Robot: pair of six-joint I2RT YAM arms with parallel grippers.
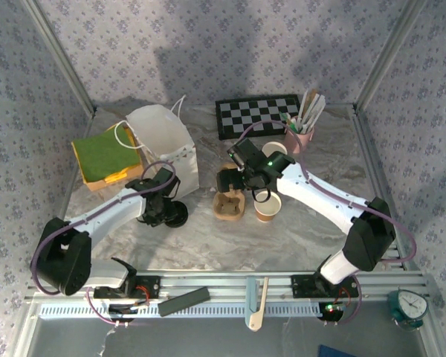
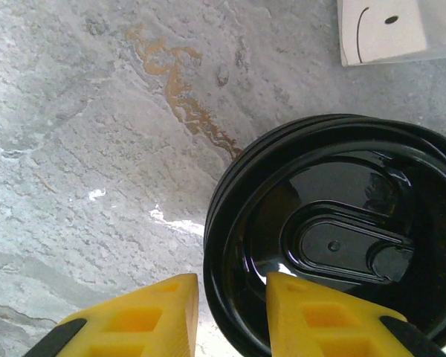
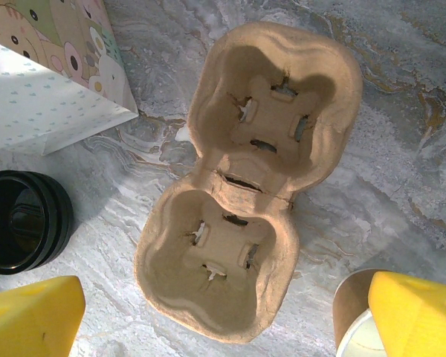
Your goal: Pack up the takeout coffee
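Observation:
The takeout coffee (image 1: 267,206) is a tan paper cup standing open-topped, with no lid on it, right of the brown pulp tray (image 1: 229,205). In the right wrist view the cup (image 3: 351,309) peeks out beside my right finger. My right gripper (image 3: 223,327) hangs open over the tray (image 3: 245,186), touching nothing. The black lid (image 2: 334,238) lies on the table near the white bag. My left gripper (image 2: 232,312) straddles the lid's rim, one finger outside it and one over its top. A sliver of table shows between the outer finger and the rim.
A white paper bag (image 1: 163,149) stands open at the back left, with a green and yellow pad (image 1: 106,156) beside it. A checkerboard (image 1: 256,115) and a pink cup of stirrers (image 1: 301,134) sit at the back. The lid (image 3: 22,223) also lies left of the tray.

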